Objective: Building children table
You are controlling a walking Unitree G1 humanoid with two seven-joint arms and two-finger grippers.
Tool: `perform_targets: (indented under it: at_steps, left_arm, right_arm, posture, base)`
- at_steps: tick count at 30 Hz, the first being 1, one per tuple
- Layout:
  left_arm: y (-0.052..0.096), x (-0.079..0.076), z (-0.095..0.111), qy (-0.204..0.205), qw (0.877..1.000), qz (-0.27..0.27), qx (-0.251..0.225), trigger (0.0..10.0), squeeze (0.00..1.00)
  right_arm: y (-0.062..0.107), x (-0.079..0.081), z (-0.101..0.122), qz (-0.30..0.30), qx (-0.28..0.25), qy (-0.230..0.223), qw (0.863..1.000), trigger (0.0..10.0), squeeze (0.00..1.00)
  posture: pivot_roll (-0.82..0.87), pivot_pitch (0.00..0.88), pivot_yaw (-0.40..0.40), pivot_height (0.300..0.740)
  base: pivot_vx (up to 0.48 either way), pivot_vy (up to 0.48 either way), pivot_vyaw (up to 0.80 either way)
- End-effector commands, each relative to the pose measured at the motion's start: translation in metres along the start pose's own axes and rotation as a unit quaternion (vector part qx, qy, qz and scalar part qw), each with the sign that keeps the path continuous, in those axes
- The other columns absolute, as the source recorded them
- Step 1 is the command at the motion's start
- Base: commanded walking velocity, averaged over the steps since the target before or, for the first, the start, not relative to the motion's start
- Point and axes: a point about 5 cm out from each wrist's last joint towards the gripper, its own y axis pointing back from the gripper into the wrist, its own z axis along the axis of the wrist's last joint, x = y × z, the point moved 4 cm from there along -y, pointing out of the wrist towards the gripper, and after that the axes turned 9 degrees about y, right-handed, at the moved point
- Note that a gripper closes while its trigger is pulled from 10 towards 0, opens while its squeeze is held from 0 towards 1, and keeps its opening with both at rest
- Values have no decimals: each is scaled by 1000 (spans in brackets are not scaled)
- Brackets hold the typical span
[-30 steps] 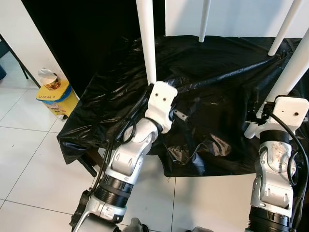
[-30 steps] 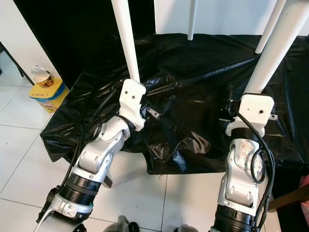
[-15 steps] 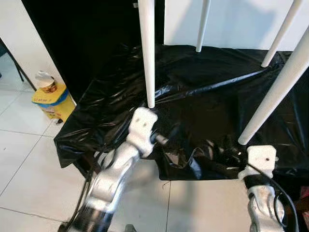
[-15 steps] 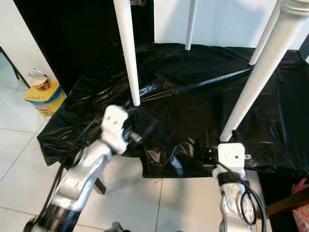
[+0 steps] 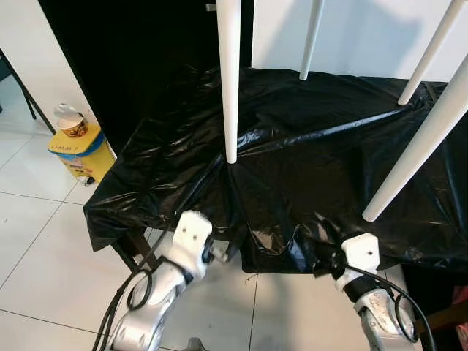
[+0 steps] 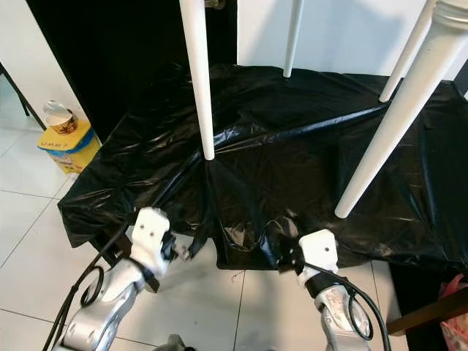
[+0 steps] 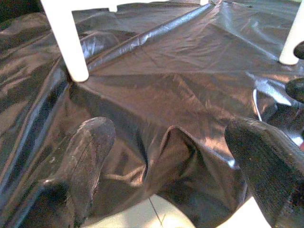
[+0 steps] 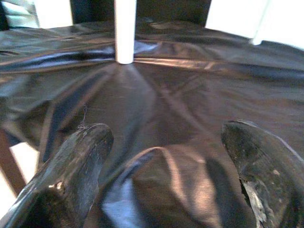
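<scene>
By the front edge of the table (image 5: 409, 241) my left gripper (image 7: 166, 156) and right gripper (image 8: 161, 161) hang wide apart, empty — I'd grab a leg (image 5: 229, 80) low; it looks stiff, light.

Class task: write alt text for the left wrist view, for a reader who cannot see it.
Two open black fingers of the left gripper frame a crumpled black plastic sheet. A white table leg stands on the sheet beyond them, and pale floor shows below its hanging edge.

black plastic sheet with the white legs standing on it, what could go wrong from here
Both open grippers, left gripper and right gripper, sit at the loose front edge of the black plastic sheet. Snagging a fold could drag the sheet and shift the near white leg or the slanted leg resting on it.
</scene>
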Motion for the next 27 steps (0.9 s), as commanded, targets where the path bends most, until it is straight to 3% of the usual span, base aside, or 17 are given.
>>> perform_targets:
  at_steps: [1,2,3,6,16,24,25,26,27]
  left_arm:
    - [6,-18,-7,-8,996,-90,18,10000,0]
    - [13,-22,-15,-5,993,-110,31,10000,0]
    - [13,-22,-15,-5,993,-110,31,10000,0]
    - [32,-26,-43,16,984,-149,92,10000,0]
    - [62,-29,-85,57,977,-142,148,10000,0]
    - [77,-28,-111,78,970,-124,196,10000,0]
    - [82,-19,-131,103,966,-84,223,10000,0]
    - [82,-19,-131,103,966,-84,223,10000,0]
    - [87,-14,-148,116,961,-52,247,10000,0]
  right_arm:
    - [3,11,-3,53,-1,-5,999,10000,0]
    - [6,18,-6,96,1,-7,995,10000,0]
    - [6,18,-6,96,1,-7,995,10000,0]
    - [13,27,-19,181,22,-7,983,10000,0]
    - [30,44,-52,270,68,-9,960,10000,0]
    - [37,43,-79,267,121,-30,956,10000,0]
    - [41,43,-100,251,170,-53,952,10000,0]
    - [41,43,-100,251,170,-53,952,10000,0]
    - [46,42,-116,231,211,-74,947,10000,0]
  posture:
    - [49,30,-21,740]
    - [52,31,-22,740]
    - [52,31,-22,740]
    - [65,24,-25,740]
    - [87,0,-45,740]
    - [92,0,-52,740]
    - [90,0,-52,740]
    - [90,0,-52,740]
    - [92,0,-54,740]
  base:
    - [0,0,0]
    - [0,0,0]
    - [0,0,0]
    - [0,0,0]
    - [0,0,0]
    - [0,0,0]
    - [0,0,0]
    - [0,0,0]
    - [0,0,0]
